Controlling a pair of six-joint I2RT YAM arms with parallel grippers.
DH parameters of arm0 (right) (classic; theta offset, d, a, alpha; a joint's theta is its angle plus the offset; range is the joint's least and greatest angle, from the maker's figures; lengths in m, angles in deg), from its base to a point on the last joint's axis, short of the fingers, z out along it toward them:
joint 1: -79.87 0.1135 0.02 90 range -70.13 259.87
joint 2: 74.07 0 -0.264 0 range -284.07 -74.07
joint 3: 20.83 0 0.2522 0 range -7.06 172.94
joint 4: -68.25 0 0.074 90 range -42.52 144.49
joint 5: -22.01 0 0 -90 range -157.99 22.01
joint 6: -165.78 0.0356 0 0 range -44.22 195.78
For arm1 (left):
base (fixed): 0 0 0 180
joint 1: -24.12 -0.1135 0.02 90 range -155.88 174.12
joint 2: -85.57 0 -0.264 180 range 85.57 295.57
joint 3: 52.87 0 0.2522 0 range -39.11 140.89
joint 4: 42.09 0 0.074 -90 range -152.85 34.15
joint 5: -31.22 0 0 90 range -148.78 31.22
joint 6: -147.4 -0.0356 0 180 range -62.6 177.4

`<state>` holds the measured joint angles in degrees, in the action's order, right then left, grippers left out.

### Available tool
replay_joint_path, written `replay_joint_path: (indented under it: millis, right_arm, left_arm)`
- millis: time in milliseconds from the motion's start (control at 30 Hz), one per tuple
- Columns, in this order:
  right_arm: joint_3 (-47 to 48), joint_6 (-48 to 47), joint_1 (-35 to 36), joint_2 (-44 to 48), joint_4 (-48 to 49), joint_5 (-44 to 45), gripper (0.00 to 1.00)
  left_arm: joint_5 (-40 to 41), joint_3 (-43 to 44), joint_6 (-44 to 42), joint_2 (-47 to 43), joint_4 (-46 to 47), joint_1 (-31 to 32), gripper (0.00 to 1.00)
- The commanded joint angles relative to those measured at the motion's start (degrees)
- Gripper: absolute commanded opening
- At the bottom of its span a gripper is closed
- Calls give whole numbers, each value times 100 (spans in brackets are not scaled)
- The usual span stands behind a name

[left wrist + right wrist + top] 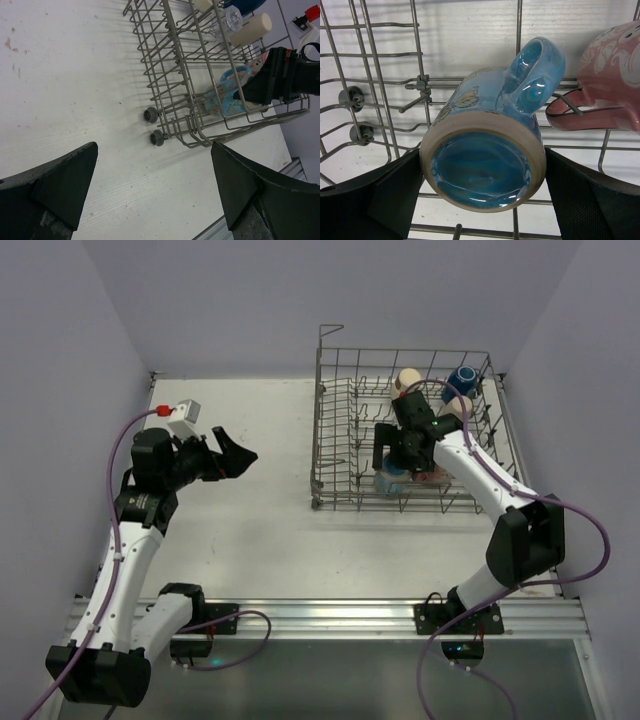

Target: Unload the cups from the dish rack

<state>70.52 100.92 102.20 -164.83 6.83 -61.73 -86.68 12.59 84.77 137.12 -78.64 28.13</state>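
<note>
The right pincer [482, 172] straddles the base of the light blue mug [495, 100], fingers [370, 200] at both sides; whether they press I cannot tell. The mug lies tipped among the prongs of the dish rack [320, 440], handle beside the pink mug [615, 75]. A crooked lift could snag wire, knock that pink mug, or slip on glaze. The left pincer [152, 165] gapes empty.

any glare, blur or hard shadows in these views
Right wrist: soft glare patches on the glazed base of the light blue mug, with the gripper fingers dark and slightly soft. Left wrist: the dish rack throws thin line shadows onto the table. Top external: even light, faint shadows only.
</note>
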Motion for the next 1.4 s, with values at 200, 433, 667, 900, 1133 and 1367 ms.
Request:
replay_joint_path:
  millis: [200,433,667,900,1133,1367]
  right_arm:
    - [-41,227,131,-249,20,455,99]
    - [81,351,219,-495,-50,613,99]
    - [161,421,246,-548,-51,815,96]
    - [336,351,255,-609,-94,754,99]
    - [468,307,263,-662,-86,815,99]
    - [390,298,263,-689,-112,727,87]
  left_arm:
    - [-137,-46,-101,48,204,-41,99]
    - [-137,-37,-154,57,169,-41,99]
    - [-137,-2,-180,74,143,-41,99]
    - [-154,24,-180,101,143,-49,99]
    - [-154,42,-189,118,143,-41,99]
    - [-137,24,-233,110,108,-41,99]
